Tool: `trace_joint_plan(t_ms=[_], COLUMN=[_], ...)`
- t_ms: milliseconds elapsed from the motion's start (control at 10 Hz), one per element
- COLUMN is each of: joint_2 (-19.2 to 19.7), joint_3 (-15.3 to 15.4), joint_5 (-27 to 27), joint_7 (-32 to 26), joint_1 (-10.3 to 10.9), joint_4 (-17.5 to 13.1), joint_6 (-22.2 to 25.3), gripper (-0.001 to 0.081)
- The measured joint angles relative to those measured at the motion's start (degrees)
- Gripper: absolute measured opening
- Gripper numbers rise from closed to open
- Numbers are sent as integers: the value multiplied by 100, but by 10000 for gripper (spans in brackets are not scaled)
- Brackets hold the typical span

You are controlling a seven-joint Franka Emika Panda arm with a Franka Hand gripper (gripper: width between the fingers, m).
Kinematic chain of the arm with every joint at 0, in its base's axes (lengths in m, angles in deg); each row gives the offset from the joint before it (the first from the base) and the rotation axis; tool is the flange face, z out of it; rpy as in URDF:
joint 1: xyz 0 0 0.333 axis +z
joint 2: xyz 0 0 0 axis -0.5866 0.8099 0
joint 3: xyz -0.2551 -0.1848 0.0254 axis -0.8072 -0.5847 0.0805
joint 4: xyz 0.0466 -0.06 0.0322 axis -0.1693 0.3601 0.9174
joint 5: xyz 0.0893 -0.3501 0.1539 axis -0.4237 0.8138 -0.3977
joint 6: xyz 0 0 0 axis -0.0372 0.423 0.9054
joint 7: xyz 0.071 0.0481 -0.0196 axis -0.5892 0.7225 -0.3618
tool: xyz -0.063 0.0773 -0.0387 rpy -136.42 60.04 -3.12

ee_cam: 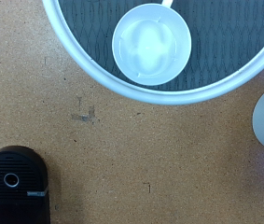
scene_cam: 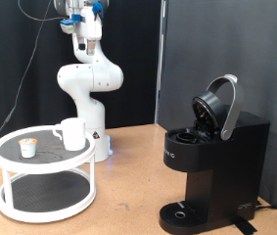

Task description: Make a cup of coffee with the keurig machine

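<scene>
The white cup (scene_cam: 72, 133) stands on the top shelf of a round white two-tier stand (scene_cam: 11, 163) at the exterior view's left. Seen from straight above in the wrist view, the cup (ee_cam: 151, 44) is empty. The black keurig machine (scene_cam: 214, 162) stands at the exterior view's right with its rounded lid (scene_cam: 219, 106) tipped open; its base corner (ee_cam: 15, 182) shows in the wrist view. My gripper (scene_cam: 81, 14) hangs high above the stand, at the exterior view's top edge, far from both. No fingers show in the wrist view.
A tiny white pod with a tan top (scene_cam: 27, 148) sits on the stand's top shelf near the cup. The stand's white rim (ee_cam: 122, 89) arcs across the wrist view. The arm's white base (scene_cam: 91, 78) rises behind the stand. Black curtains close off the back.
</scene>
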Motion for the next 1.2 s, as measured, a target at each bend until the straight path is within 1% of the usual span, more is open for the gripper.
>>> trace_joint_plan(t_ms=[200,400,700,900,1100,1200], joint_2=[2,32,232,416,589,588], joint_3=[-206,-548,-1025,-1295,-1448,-1448], joint_5=[52,261,590,736,788,783], joint_7=[-220,-555,-993,-1230,-1372,-1372], joint_1=[-28,-114,-239,-278,-284,-284], joint_4=[2,-10,-150,-296,-446,-439], joint_6=[-79,-200,-214,-238,-243,-242], gripper=[734,734,734,734,734,734])
